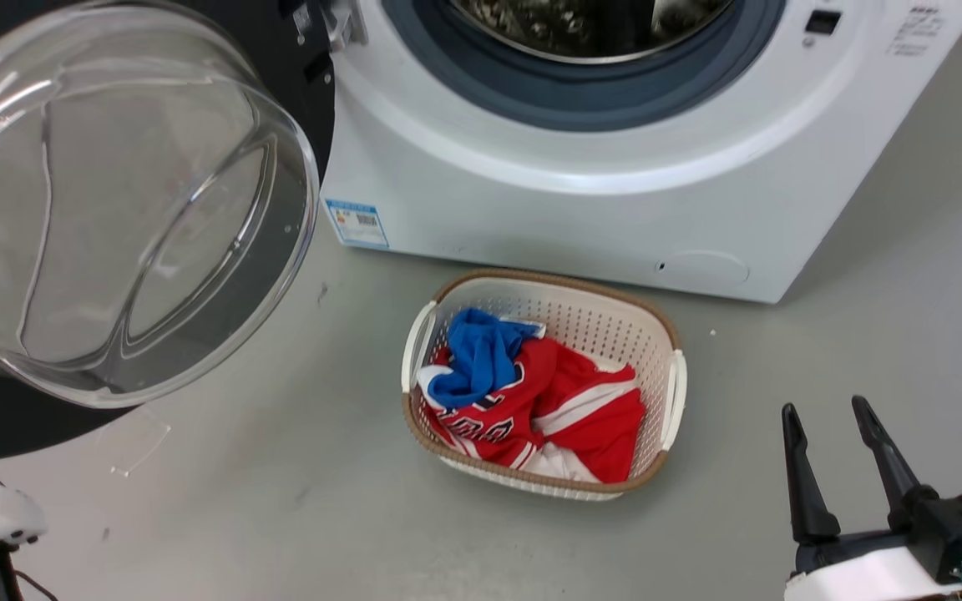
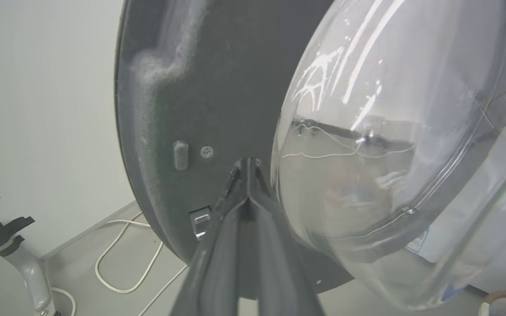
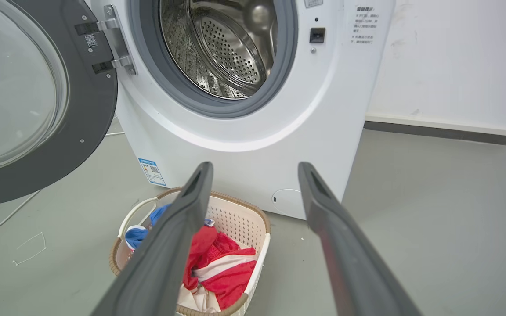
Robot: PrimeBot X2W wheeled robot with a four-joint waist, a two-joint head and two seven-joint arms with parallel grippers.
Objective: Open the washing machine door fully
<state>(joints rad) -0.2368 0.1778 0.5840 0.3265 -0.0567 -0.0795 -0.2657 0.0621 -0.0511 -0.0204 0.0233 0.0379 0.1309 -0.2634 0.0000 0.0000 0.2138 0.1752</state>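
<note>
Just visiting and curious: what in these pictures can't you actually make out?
1. Left wrist view: whether the left gripper touches the washing machine door; the shut gripper itself covers the spot.
2. Head view: the steel drum, cut off by the top edge.
3. Right wrist view: the printed notice, too small to read.
4. Head view: the bottom of the laundry basket, hidden by the red jersey.

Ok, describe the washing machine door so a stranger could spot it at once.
Find the white washing machine on the grey floor. Hinged on its left, swung open, is the washing machine door: a black disc with a clear bulging glass bowl, unlike the grey rubber ring fixed around the steel drum.
</note>
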